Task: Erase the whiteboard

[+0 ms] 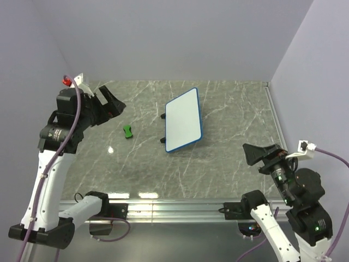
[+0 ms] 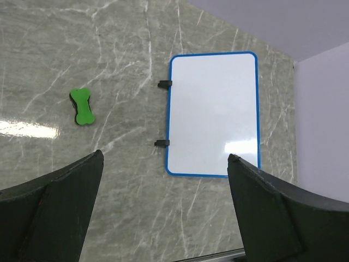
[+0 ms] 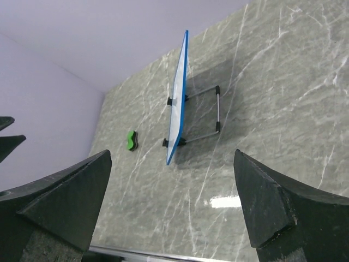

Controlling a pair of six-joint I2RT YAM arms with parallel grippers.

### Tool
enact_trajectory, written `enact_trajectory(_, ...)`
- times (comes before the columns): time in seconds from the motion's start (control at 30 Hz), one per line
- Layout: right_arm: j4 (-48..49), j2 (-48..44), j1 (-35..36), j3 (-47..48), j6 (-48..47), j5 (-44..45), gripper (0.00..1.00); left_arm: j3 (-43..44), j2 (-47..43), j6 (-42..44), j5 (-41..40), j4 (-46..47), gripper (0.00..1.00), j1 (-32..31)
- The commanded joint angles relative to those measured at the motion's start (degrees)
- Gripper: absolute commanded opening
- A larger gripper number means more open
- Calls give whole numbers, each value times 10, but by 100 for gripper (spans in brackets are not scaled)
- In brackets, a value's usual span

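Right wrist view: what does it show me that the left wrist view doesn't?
Only the right wrist view: the whiteboard seen edge-on, propped up on a wire stand behind it. Only the left wrist view: the board's white face, with no marks visible. Both: the board, the small green block lying apart from it on the marbled table, and that arm's own dark fingers, open: left fingers, right fingers.

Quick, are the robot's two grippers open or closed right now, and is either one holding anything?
Left gripper: open, holding nothing.
Right gripper: open, holding nothing.
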Motion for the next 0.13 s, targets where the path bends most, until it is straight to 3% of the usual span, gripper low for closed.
enact_trajectory(0.0,-44,-40,-1,5,13,12,100,56,6,13,-11,-36,99,-2)
enact_trajectory(0.1,-59,-65,-1,7,20,25,100,94,22,20,-36,-64,97,-7)
